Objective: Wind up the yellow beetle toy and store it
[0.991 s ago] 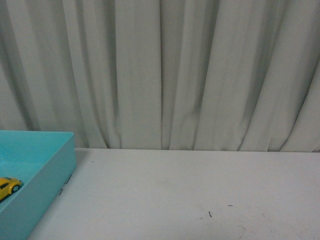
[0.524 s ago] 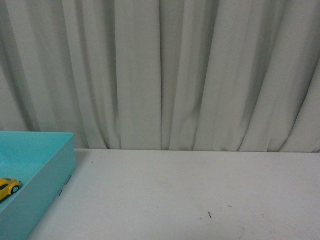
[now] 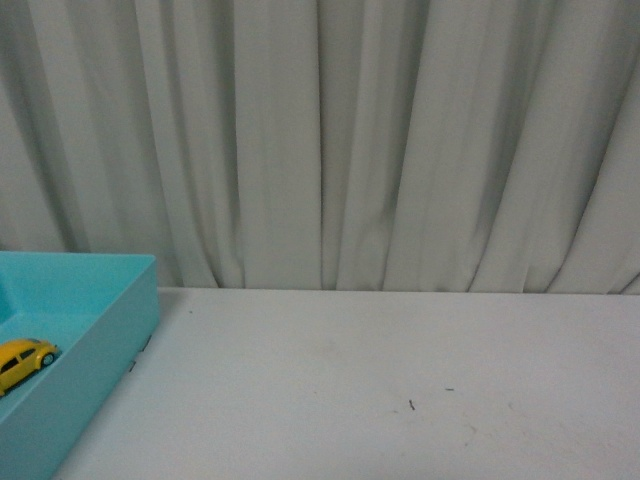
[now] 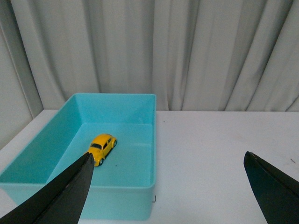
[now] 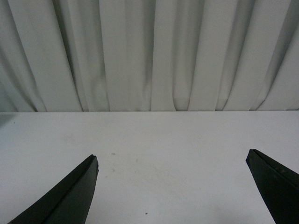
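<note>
The yellow beetle toy (image 4: 103,147) (image 3: 24,362) rests on its wheels on the floor of a turquoise bin (image 4: 140,100) (image 3: 110,330) at the table's left side. My left gripper (image 4: 168,156) hangs open, back from the bin and above the table, holding nothing; one dark fingertip (image 4: 84,170) overlaps the car's nose in the left wrist view. In its own wrist view my right gripper (image 5: 172,156) is open over bare white table, with nothing between its fingers. Neither arm shows in the front view.
A pale pleated curtain (image 3: 380,140) closes off the far edge of the white table (image 3: 380,390). Small dark specks (image 3: 411,405) mark the tabletop. The bin's right wall (image 4: 153,140) stands between the toy and the open table.
The front view has shifted slightly: the bin and the toy now appear a little further right and higher in the picture, and more of the car shows. The toy stays in the bin.
</note>
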`<action>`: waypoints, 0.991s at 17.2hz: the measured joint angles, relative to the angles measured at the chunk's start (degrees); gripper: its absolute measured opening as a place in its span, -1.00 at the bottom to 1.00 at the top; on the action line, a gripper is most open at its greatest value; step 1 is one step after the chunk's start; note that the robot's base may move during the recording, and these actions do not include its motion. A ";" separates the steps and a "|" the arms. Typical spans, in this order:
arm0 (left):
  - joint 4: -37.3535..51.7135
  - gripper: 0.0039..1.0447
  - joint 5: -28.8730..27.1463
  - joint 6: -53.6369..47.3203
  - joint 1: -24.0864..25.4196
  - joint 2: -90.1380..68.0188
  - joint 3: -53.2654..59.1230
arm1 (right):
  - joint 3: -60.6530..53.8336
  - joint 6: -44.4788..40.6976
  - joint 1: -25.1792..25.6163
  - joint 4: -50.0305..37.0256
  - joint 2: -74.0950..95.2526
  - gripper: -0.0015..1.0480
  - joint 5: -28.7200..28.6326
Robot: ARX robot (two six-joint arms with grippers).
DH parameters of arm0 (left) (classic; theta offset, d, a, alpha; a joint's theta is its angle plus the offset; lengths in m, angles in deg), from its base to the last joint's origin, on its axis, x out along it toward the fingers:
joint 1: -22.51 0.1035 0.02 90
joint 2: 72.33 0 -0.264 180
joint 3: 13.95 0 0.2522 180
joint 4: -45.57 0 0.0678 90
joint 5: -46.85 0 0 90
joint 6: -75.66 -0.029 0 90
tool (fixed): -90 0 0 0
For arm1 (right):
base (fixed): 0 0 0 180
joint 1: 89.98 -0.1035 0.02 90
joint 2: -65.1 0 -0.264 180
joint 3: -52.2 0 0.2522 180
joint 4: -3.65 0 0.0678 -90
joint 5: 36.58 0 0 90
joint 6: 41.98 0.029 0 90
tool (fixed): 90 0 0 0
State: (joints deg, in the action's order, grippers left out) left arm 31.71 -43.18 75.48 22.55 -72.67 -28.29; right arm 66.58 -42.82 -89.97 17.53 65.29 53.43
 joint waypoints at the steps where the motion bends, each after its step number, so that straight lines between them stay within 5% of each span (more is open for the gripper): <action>1: -0.17 0.88 0.02 0.00 0.00 0.02 0.00 | 0.00 0.00 0.00 0.26 0.02 0.87 0.02; 17: -0.09 0.88 0.00 0.00 0.00 0.00 0.00 | 0.00 0.00 0.00 0.09 0.00 0.87 0.00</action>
State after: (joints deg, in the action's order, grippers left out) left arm 31.63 -43.18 75.48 22.55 -72.67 -28.29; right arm 66.58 -42.82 -89.97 17.62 65.29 53.43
